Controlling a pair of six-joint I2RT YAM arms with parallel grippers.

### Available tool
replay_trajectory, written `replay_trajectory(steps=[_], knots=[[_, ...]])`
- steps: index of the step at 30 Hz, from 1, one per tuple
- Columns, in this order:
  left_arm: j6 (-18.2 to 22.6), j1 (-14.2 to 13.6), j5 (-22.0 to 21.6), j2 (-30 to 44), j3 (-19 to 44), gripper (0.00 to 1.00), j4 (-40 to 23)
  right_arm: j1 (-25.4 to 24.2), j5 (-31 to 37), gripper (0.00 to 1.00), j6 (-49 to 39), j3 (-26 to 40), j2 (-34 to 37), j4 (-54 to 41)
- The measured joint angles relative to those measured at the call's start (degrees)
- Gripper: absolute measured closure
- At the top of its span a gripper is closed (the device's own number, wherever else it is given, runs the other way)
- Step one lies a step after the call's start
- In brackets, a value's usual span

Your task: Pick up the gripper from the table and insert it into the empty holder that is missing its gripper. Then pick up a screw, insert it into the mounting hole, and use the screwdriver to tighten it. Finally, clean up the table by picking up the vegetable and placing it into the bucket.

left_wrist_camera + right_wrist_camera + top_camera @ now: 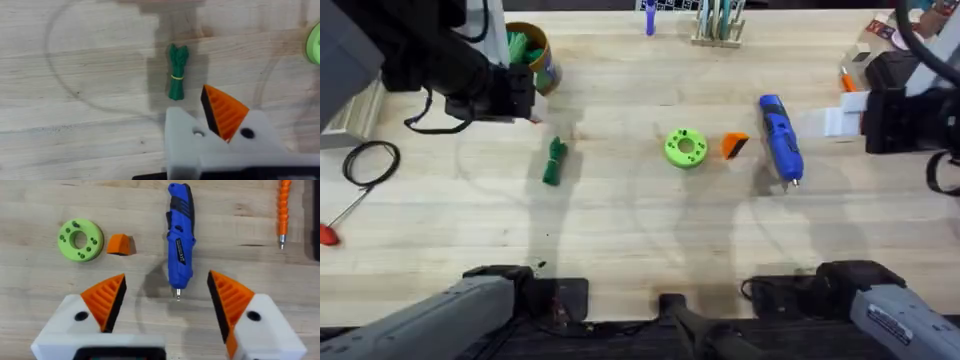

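Right gripper (167, 305) gapes wide — ribbed orange pads over the glossy blue screwdriver (180, 240) (orange wedge gripper (119, 244) just beyond); left gripper's (222, 125) shut.

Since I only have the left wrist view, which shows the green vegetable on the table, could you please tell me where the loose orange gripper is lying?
Observer: The gripper lies on the table between the green disc and the screwdriver.
Operator: Thank you. And where is the bucket, please?
Observer: The bucket stands at the far left of the table, beyond the vegetable.
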Motion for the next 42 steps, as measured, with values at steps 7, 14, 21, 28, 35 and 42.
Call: replay_trajectory(steps=[7, 14, 21, 28, 35, 42], knots=[[0.1, 0.0, -0.1, -0.3, 0.0, 0.915, 0.0, 0.0, 0.0, 0.011, 0.0, 0.0, 0.0, 0.0], [-0.2, 0.0, -0.1, -0.3, 0.0, 0.023, 0.0, 0.0, 0.0, 0.01, 0.0, 0.0, 0.0, 0.0], [-0.2, 0.0, -0.1, -0.5, 0.0, 0.015, 0.0, 0.0, 0.0, 0.01, 0.0, 0.0, 0.0, 0.0], [-0.3, 0.0, 1.5, -8.2, 0.1, 0.014, -1.0, 0.0, 0.0, 0.01, 0.0, 0.0, 0.0, 0.0], [-0.2, 0.0, 4.5, -23.2, 0.4, 0.014, -3.2, 0.0, 0.0, 0.01, 0.0, 0.0, 0.0, 0.0], [-0.2, 0.0, 4.5, -34.8, 1.1, 0.014, -8.8, 0.0, 0.0, 0.01, 0.0, 0.0, 0.0, 0.0]])
